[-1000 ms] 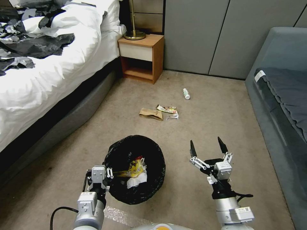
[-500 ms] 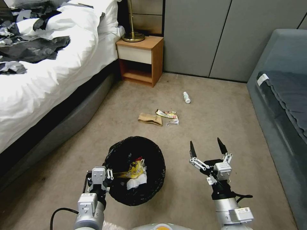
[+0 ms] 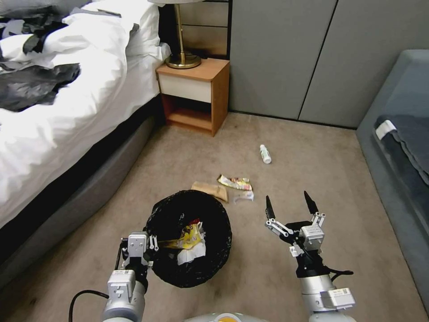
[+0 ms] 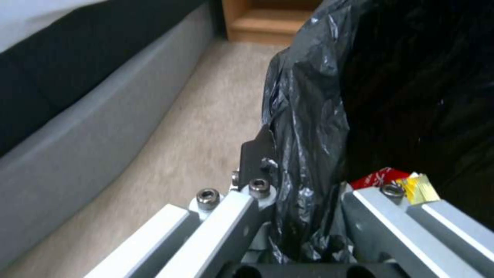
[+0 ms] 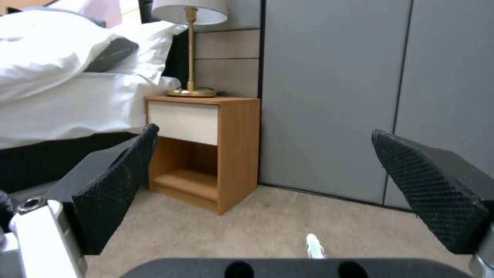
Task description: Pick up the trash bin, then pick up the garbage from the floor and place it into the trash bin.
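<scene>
Two hands show at the near edge of the head view. The left hand (image 3: 149, 250) is clamped on the rim of the small round trash bin lined with a crinkly black plastic bag (image 3: 216, 250); in the left wrist view its fingers (image 4: 257, 154) pinch a fold of that black bag (image 4: 308, 127). Inside the bin lie a yellow wrapper (image 3: 190, 235), a crumpled white tissue (image 3: 191, 253) and a bit of red packet (image 3: 194, 221); the red and yellow pieces (image 4: 396, 179) also show past the left hand's inner finger. The right hand (image 3: 289, 205) is held over the beige carpeted floor (image 3: 313, 170) to the right of the bin, its black-tipped fingers (image 3: 269, 209) spread wide and holding nothing.

Just beyond the bin's far rim lies a flattened brown paper bag (image 3: 210, 190), and beside it, to the right, a colourful snack wrapper (image 3: 237, 182). Farther off, near the grey wall panels (image 3: 277, 58), a small white bottle with a green label (image 3: 265, 154) lies on its side; it also shows in the right wrist view (image 5: 314, 247) between the open fingers. A wooden nightstand (image 3: 194, 96) carrying a brass lamp base (image 3: 182, 60) stands beside the white-sheeted bed (image 3: 67, 103), and a grey sofa (image 3: 402, 147) is at the right.
</scene>
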You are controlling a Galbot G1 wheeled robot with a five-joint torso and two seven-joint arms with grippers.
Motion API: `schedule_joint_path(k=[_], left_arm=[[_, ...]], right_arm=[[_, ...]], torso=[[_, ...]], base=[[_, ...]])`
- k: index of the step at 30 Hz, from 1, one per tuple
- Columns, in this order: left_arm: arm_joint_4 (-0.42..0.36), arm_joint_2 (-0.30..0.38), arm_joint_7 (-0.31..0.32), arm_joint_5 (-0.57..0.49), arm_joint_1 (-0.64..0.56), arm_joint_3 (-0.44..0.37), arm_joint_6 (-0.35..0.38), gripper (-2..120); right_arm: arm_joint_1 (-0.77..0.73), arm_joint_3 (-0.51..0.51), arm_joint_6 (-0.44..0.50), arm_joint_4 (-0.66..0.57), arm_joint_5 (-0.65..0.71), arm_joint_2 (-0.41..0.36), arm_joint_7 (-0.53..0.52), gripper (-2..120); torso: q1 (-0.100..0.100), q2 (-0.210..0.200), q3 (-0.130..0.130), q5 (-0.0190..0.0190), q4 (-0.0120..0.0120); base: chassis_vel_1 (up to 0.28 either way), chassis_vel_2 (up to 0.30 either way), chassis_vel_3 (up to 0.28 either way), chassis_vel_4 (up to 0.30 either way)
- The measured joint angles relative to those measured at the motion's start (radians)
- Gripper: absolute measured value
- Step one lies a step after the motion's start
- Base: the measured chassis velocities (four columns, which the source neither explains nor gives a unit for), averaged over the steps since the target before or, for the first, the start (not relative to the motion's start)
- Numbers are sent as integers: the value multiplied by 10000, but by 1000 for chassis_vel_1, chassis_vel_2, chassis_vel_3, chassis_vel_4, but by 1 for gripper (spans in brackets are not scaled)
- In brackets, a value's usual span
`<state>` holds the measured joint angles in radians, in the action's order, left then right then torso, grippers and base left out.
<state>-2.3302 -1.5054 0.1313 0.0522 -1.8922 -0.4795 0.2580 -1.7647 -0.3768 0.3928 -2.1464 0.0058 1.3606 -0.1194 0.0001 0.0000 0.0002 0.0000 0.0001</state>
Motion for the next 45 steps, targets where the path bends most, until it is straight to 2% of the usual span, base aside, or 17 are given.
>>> schedule_joint_path(k=[3,5,7,14,35,40,45], left_arm=[[-1,-10,0,18,-15,3,-4,1],[-1,-15,-8,39,-21,10,-9,1],[-1,-15,-7,47,-16,8,-12,1],[-1,-18,-14,47,3,3,-17,1],[38,6,-15,7,39,-16,-17,1],[38,12,-14,3,39,-20,-18,1],[49,18,-15,-3,30,-65,-18,1]], right_arm=[[-10,2,14,7,-1,0,1,100],[-26,3,28,31,-3,-3,2,100],[-28,0,60,38,-4,-2,11,100],[198,14,203,93,39,20,-69,100],[190,-9,87,29,51,-97,215,100],[315,-109,83,78,57,-322,511,100],[914,-148,-599,363,66,-909,1100,100]], torso=[[-1,0,-2,-7,-1],[-1,1,-2,6,-2],[-1,0,0,-4,-1],[1,0,1,2,1],[-1,0,-2,0,-1],[-2,0,-2,0,-1],[-1,0,-2,1,1]], base=[[-290,298,299,-273],[-285,282,285,-303],[-285,294,273,-293],[-187,201,191,-167],[8,-6,-7,2],[0,0,0,0],[0,0,0,0]])
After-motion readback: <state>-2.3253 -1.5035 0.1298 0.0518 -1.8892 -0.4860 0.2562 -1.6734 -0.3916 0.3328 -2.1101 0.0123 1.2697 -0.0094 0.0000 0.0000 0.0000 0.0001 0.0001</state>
